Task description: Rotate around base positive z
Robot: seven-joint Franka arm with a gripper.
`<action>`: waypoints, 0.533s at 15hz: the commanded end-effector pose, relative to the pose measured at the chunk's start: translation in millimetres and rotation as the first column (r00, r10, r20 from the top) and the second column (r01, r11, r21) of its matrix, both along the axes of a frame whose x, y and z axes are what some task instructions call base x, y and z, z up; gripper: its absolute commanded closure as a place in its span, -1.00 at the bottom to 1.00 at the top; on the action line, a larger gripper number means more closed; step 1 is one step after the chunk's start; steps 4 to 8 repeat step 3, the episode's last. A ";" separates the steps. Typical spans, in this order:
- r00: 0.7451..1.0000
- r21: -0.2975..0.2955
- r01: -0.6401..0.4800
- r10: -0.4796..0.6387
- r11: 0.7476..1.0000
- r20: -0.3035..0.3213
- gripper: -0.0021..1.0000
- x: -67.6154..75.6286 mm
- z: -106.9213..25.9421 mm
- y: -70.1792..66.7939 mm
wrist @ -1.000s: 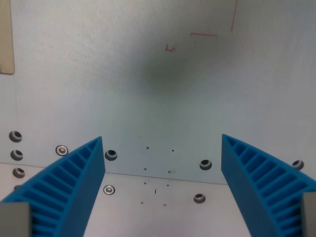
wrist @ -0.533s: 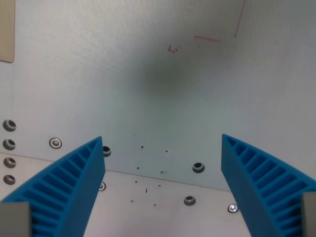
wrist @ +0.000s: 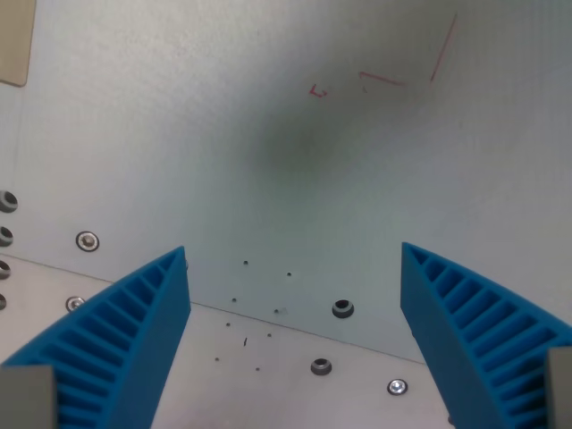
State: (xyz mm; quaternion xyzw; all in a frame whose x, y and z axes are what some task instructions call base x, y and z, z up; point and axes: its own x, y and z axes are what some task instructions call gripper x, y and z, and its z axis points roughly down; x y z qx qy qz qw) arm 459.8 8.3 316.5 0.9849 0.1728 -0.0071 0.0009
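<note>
Two blue jaws of the gripper (wrist: 295,268) stand wide apart, one at the wrist view's left and one at the wrist view's right. Nothing is between them. Each has rows of little ribs on it. The tips point up into the picture from the bottom corners.

Under the jaws lies the counter (wrist: 179,116). It is pale grey and flat. A dim, soft shadow (wrist: 299,147) sits in the middle of it, above the gap between the jaws.

Near the top, toward the wrist view's right, are thin red marks (wrist: 380,79). One is a small hooked sign, one is a short line, and one is a longer slanted line that runs up to the top edge.

A seam (wrist: 295,326) runs slantwise across the lower part of the counter, going down toward the wrist view's right. Past the seam the counter looks a bit lighter.

Round screw holes (wrist: 342,309) sit close to the seam between the jaws, one above it and one just below it. A shiny screw (wrist: 87,240) sits near the left jaw, and more holes line the left edge. Tiny dark dots (wrist: 246,264) are sprinkled near the seam.

A tan patch (wrist: 16,40) shows in the top left corner, cut off by the edge.
</note>
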 end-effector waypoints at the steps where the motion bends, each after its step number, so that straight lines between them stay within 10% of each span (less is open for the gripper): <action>1: 0.985 -0.005 -0.170 0.170 0.985 0.008 -1.00 0.0 3.2 -0.3; 8: 0.980 -0.005 -0.196 0.196 0.981 0.008 -1.00 0.0 3.2 -0.3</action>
